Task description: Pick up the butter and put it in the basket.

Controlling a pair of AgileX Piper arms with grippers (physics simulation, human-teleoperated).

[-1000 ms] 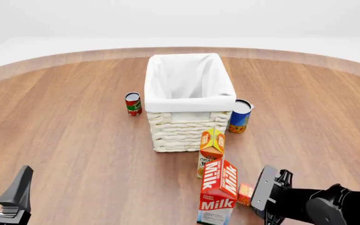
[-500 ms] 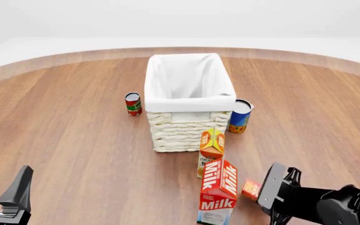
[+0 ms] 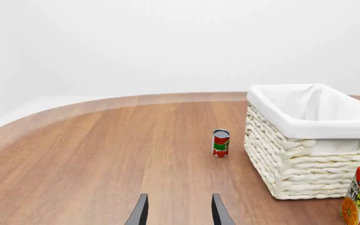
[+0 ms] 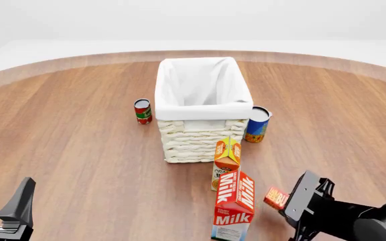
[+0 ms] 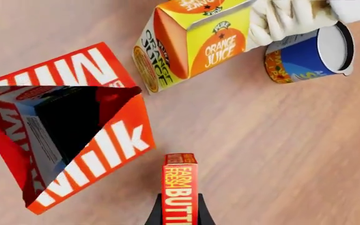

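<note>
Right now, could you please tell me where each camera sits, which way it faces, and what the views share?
Front: fixed above and behind the arms, looking forward and down at the basket; both pincers show, left, right.
Left wrist: behind the left pincer, low, facing the small red can and basket.
Right wrist: behind the right pincer, looking down on the butter it grips.
Front and right wrist share the milk carton.
</note>
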